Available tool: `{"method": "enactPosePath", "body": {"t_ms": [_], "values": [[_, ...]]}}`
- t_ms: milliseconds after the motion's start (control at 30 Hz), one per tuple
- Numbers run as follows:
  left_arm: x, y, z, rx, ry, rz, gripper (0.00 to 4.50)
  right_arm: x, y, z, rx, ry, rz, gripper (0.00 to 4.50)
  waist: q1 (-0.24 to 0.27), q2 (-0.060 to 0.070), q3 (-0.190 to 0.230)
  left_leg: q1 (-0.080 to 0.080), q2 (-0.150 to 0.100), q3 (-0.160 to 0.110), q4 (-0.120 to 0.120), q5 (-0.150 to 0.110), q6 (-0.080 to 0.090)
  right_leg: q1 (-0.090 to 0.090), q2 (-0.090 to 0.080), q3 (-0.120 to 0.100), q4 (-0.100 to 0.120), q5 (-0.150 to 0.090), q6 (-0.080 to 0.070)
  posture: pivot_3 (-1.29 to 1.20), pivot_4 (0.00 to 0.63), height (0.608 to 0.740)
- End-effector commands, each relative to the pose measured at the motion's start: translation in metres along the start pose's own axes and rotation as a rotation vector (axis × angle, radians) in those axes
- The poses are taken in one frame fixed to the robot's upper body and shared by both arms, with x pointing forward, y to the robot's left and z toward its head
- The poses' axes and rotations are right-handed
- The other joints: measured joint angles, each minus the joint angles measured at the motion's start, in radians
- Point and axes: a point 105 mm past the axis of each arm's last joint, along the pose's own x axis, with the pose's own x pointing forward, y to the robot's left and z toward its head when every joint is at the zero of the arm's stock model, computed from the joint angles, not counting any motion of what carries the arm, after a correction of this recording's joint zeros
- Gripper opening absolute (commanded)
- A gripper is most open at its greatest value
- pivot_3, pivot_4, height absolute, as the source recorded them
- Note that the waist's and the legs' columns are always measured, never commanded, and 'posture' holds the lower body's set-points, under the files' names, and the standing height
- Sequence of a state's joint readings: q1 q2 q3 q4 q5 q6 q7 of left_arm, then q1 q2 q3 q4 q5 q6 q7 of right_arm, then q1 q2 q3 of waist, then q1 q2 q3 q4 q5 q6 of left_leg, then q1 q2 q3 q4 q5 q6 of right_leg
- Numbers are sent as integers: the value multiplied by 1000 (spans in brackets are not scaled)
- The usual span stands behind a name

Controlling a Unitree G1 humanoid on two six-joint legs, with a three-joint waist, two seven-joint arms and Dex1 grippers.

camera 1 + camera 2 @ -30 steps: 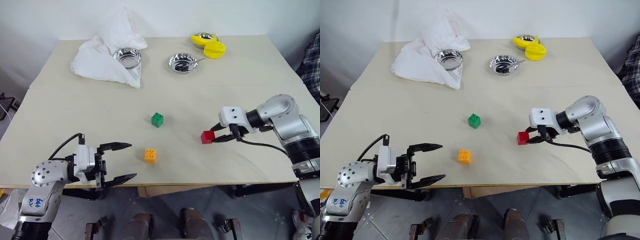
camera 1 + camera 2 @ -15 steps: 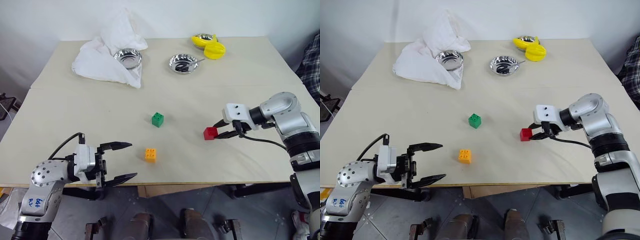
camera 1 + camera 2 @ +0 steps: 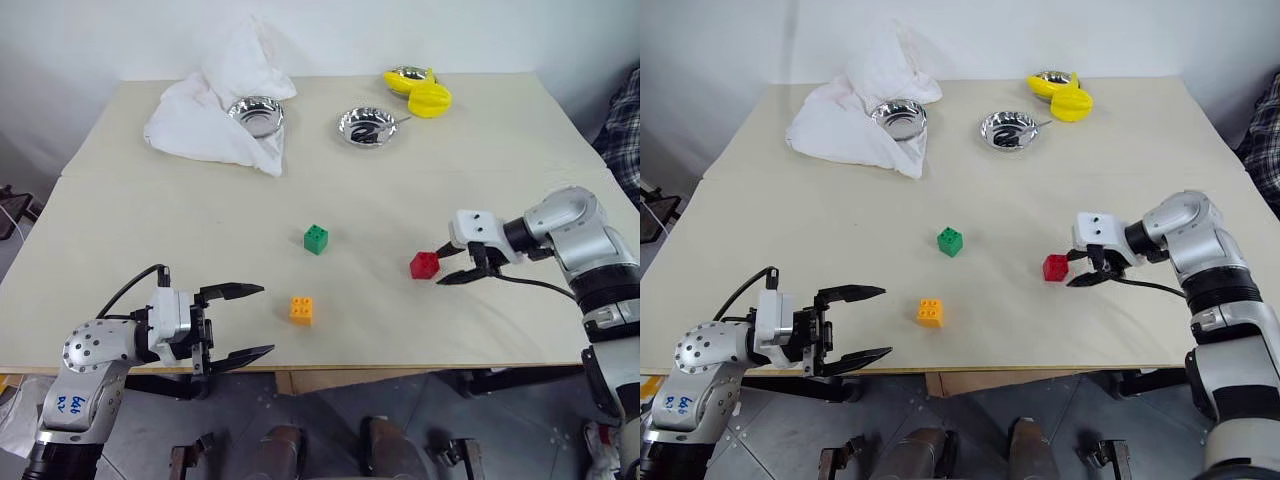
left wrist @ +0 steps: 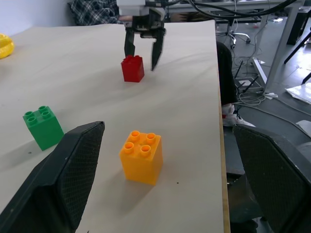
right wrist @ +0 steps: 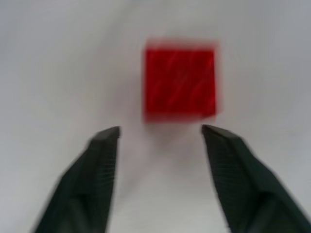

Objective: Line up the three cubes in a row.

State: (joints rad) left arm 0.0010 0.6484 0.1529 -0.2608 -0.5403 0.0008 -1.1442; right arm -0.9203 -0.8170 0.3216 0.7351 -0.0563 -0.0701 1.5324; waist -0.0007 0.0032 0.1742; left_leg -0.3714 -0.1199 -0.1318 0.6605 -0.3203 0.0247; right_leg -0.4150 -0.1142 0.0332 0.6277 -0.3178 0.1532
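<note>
Three studded cubes lie on the tan table (image 3: 180, 240). The green cube (image 3: 315, 239) sits near the middle, the orange cube (image 3: 300, 310) nearer the front edge, and the red cube (image 3: 424, 265) to the right. My right gripper (image 3: 448, 265) is open just right of the red cube, its fingertips apart from it; the right wrist view has the red cube (image 5: 180, 80) just past the spread fingers (image 5: 102, 160). At the front left edge my left gripper (image 3: 252, 322) is open and empty, pointing toward the orange cube (image 4: 142, 156).
A crumpled white cloth (image 3: 215, 110) with a steel bowl (image 3: 254, 115) on it lies at the back left. A second steel bowl (image 3: 366, 126) and a yellow plastic object (image 3: 424, 94) stand at the back. A person's plaid sleeve (image 3: 622, 125) shows at the right edge.
My right gripper carried the red cube slightly right, then opened and let go of it on the table. The left arm has not moved.
</note>
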Motion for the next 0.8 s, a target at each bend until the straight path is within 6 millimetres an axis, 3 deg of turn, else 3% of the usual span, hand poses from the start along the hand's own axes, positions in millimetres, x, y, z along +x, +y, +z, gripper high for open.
{"method": "enactPosePath", "body": {"t_ms": [33,67,233,300,467,533,667,800], "values": [[-1,2,5,30,11,5,4500,-20,1,8,-18,-18,0,4123,-3,0,0,0,0,0,0,0,0,0,0,0,0,0,0,0,150,740],[-3,2,5,27,14,11,4500,-24,1,9,-19,-37,-10,4468,-4,0,0,0,1,1,-1,0,0,-1,0,0,0,0,0,0,150,740],[-21,9,-6,9,54,104,4500,-54,5,6,-69,-137,-112,4468,0,0,0,0,1,2,-3,0,0,-2,0,0,-1,0,0,0,150,740],[-32,13,-10,-12,73,158,4500,-64,15,-3,-73,-180,-127,4468,3,0,0,0,1,2,-4,0,0,-2,0,0,-1,0,0,0,150,740],[-75,21,-26,-70,160,315,4500,-88,27,8,-33,-460,-212,4468,-3,0,0,0,2,3,-5,0,0,-2,0,1,-2,0,0,0,150,740],[-102,21,-39,-111,214,410,4500,-93,38,5,-20,-495,-220,4468,-5,1,0,2,3,6,-5,0,0,-2,0,1,-2,0,0,0,150,740],[-135,12,-56,-165,283,513,4500,-93,57,-4,32,-511,-231,4468,1,1,0,2,6,6,-6,-1,-1,-2,2,-1,-2,0,-1,0,150,740],[-139,9,-56,-149,298,503,4500,-92,68,-15,66,-504,-254,4468,8,1,0,2,5,7,-4,-2,0,-2,1,0,-2,0,-1,0,150,740]]}}
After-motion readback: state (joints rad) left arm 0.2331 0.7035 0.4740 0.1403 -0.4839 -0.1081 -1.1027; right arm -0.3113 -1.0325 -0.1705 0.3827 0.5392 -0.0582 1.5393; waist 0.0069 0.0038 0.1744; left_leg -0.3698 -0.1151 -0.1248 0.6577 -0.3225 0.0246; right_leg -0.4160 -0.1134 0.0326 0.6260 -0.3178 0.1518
